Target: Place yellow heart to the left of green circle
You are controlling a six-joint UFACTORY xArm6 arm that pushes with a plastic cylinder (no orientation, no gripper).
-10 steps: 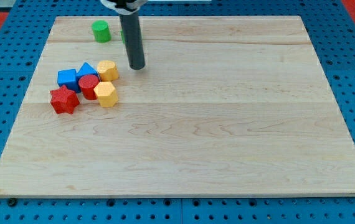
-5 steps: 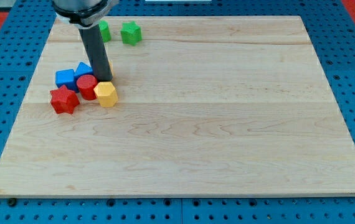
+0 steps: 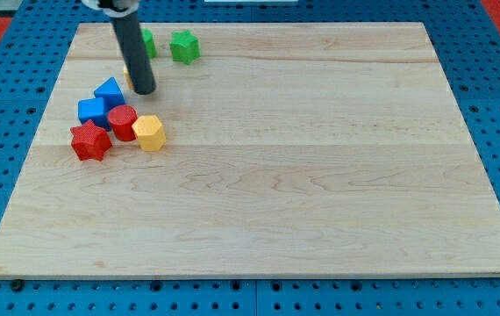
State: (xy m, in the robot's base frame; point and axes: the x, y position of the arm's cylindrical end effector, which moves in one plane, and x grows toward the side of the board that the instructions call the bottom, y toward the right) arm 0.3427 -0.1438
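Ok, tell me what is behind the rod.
Behind the rod only slivers show: a yellow block at its left edge, and a green block higher up. Their shapes are covered. My tip is above the block cluster.

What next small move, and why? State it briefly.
Probably push up and toward the view's left. My tip sits at the lower right of the yellow heart, mostly hidden behind the rod; the heart lies below the green circle, not yet left of it.

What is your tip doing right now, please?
No gripper: my tip holds nothing; it touches the board beside the blue block, the mostly hidden yellow heart behind it.
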